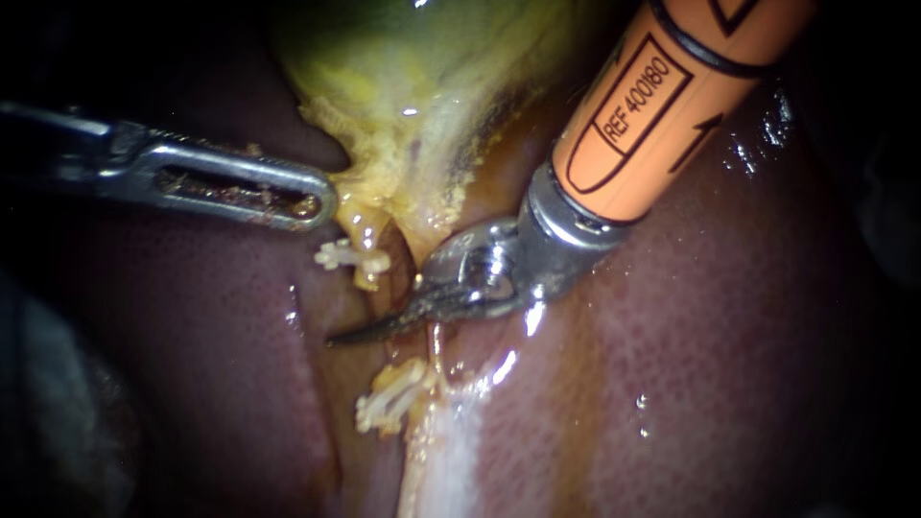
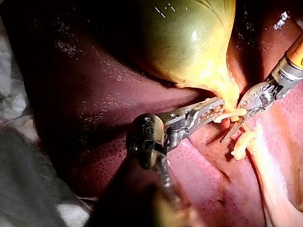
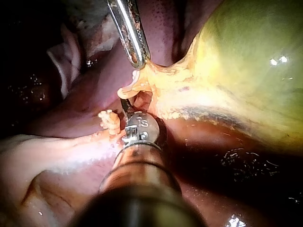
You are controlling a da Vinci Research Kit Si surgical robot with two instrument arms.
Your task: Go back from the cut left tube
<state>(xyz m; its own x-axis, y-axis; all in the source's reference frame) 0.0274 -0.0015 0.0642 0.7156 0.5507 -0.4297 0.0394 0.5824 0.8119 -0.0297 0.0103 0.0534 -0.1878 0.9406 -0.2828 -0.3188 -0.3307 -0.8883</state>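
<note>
The yellow-green gallbladder [image 1: 422,67] lies on the dark red liver [image 1: 720,364]. My left instrument [image 1: 321,201] holds the yellow tissue at the gallbladder's neck, jaws shut on it. Below the neck the left tube is cut in two. One stump carries a white clip [image 1: 350,257], and the other stump with white clips [image 1: 389,398] lies lower. My right instrument [image 1: 355,336], on an orange shaft, has thin curved blades lying together, pointing into the gap between the stumps. The left wrist view shows the same grip [image 2: 213,109] and blades [image 2: 229,135]. In the right wrist view the blades are mostly hidden under their own wrist [image 3: 139,127].
A pale whitish band of tissue [image 1: 441,460] runs down from the lower stump. Wet brown fluid films the liver around the right instrument. Pale cloth [image 2: 19,109] lies beside the liver in the left wrist view.
</note>
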